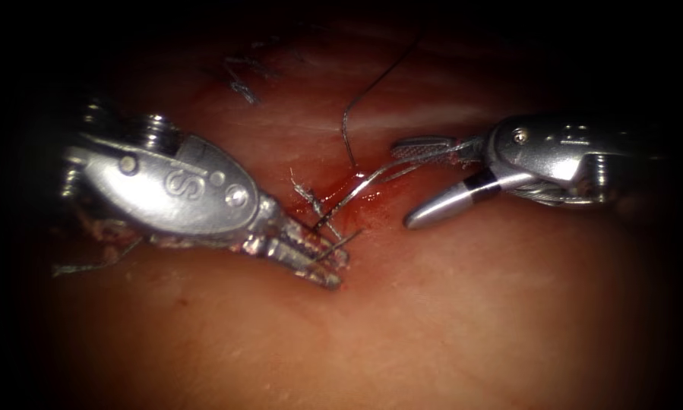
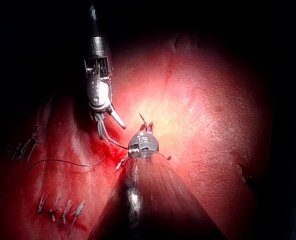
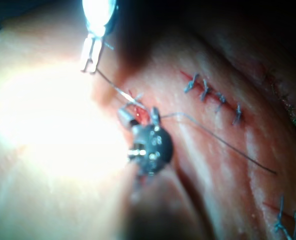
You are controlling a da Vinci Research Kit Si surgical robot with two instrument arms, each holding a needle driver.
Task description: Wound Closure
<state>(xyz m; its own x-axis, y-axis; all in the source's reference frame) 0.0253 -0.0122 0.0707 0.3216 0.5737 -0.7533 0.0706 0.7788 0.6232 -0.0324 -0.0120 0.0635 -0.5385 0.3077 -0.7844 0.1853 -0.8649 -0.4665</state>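
Endoscope view: one needle (image 1: 356, 190) pinched by left tool (image 1: 322, 258); right tool (image 1: 417, 182) spread, empty.

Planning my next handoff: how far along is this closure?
Done: stitches tied along the tissue. In hand: left tool grips the needle near one end, over the cut; right tool open, empty; thread trails. Left: this stitch, no knot yet.
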